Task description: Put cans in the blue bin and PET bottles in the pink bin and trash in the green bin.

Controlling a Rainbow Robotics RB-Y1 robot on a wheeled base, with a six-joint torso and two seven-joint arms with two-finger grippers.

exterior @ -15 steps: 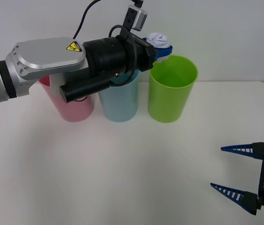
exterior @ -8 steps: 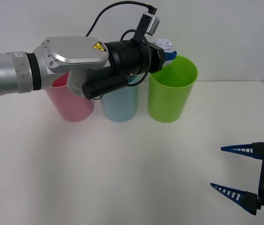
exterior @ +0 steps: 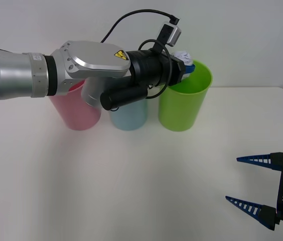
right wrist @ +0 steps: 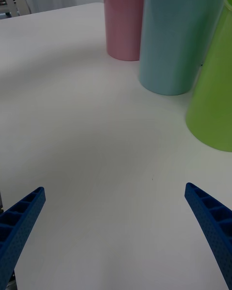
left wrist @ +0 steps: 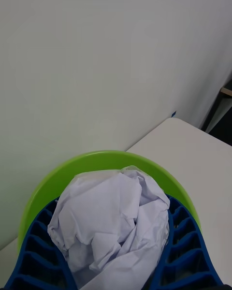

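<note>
The left claw (exterior: 184, 68), clamped on the crumpled white trash (left wrist: 112, 222), has moved rightward over the green bin (exterior: 186, 103) rim. The right claw (exterior: 254, 191) stays open, parked well apart from that bin.

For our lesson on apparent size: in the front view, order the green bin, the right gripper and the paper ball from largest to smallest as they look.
1. The green bin.
2. The right gripper, parked open at the near right; nearness enlarges it.
3. The paper ball, clamped in the left gripper.
</note>
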